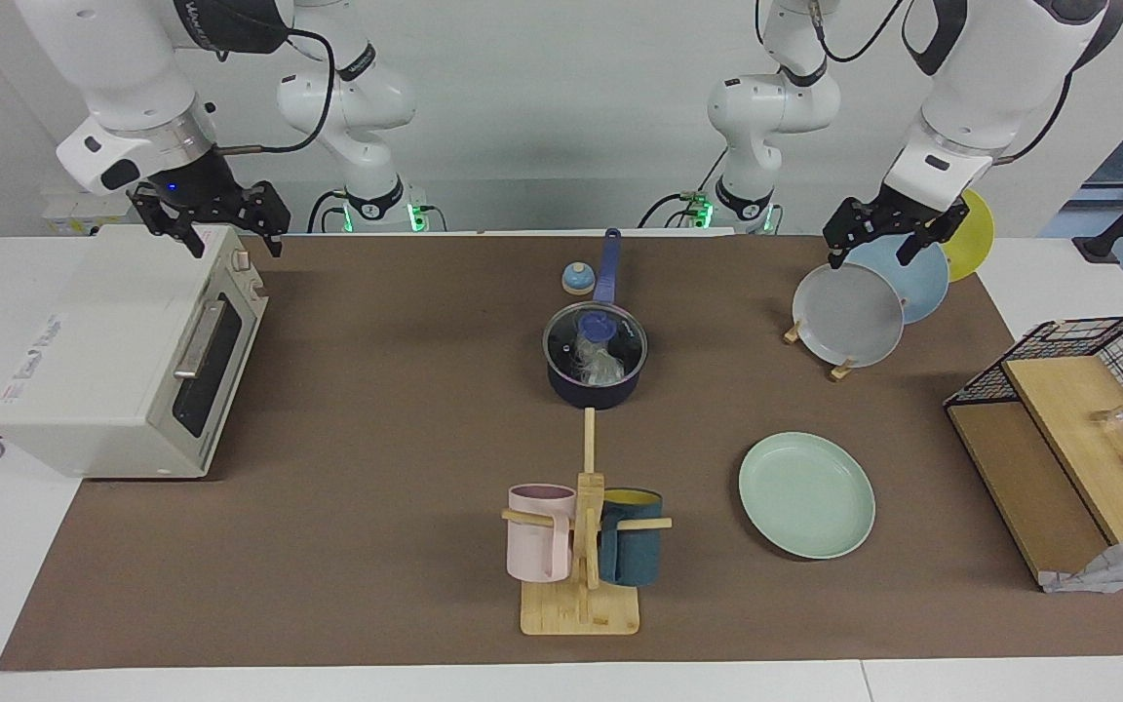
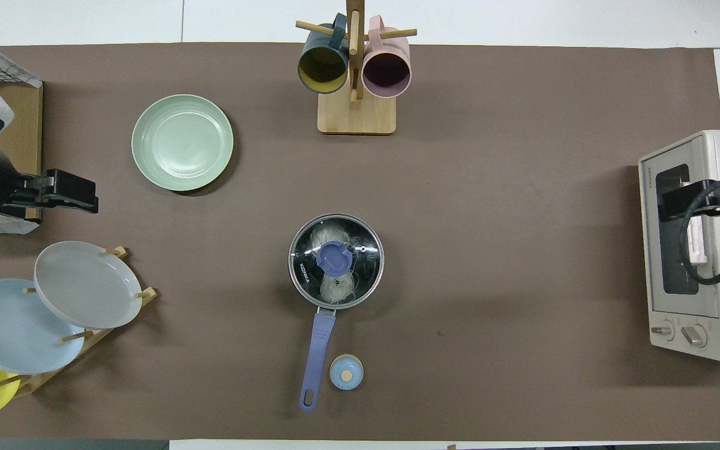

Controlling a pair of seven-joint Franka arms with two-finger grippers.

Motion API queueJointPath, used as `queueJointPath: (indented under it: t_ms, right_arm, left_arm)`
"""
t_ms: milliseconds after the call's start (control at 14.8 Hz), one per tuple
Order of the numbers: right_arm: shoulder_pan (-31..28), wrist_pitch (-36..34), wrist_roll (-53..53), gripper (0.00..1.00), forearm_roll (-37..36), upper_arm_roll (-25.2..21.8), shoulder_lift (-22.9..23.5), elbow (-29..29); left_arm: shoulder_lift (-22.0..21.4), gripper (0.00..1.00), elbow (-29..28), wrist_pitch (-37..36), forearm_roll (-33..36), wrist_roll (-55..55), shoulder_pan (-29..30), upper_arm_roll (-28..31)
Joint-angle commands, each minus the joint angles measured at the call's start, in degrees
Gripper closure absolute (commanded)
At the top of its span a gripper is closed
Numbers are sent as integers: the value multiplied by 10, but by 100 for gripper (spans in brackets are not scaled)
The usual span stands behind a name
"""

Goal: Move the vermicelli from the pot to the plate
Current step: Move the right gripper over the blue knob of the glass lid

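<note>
At the toaster oven's (image 1: 123,361) end of the table, where a left-to-right pass across the facing view begins, the right gripper (image 1: 230,232) hangs in the air over the oven's top corner, its fingers spread apart and holding nothing; that arm waits. At mid-table stands the pot (image 1: 597,375), its long blue handle pointing toward the robots and a small blue bell (image 1: 577,279) just beside that handle. A glass lid (image 1: 595,341) with a blue knob covers the pot, and the vermicelli (image 1: 600,366) shows through it as pale loops, though how much lies there is hard to judge through the glass. Farther from the robots than the pot is a wooden mug tree (image 1: 583,546) carrying a pink mug (image 1: 540,531) and a dark teal mug (image 1: 632,549). Toward the left arm's end, the plate (image 1: 806,494) lies flat and bare, well apart from the pot. Nearer the robots, a rack holds a grey plate (image 1: 848,314), a light blue plate (image 1: 912,273) and a yellow plate (image 1: 971,234) on edge; the left gripper (image 1: 881,244) hovers over them, jaws apart and empty. The transfer has not begun: the lid must come off first. Its small knob could slip from the fingers, and slack strands could trail or drop onto the mat on the way to the plate. The wire basket (image 1: 1098,341) and board at the table's end are cut off by the frame.
</note>
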Motion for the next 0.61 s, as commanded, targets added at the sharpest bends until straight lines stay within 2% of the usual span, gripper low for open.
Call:
queueJointPath:
  t_ms: [0, 540]
  right_arm:
    - [-1, -4, -7, 0, 8, 1, -2, 3]
    - [-3, -8, -8, 0, 8, 0, -7, -7]
  left_arm:
    - [-14, 0, -12, -1, 9, 2, 0, 1]
    - [-14, 0, -12, 0, 9, 2, 0, 1]
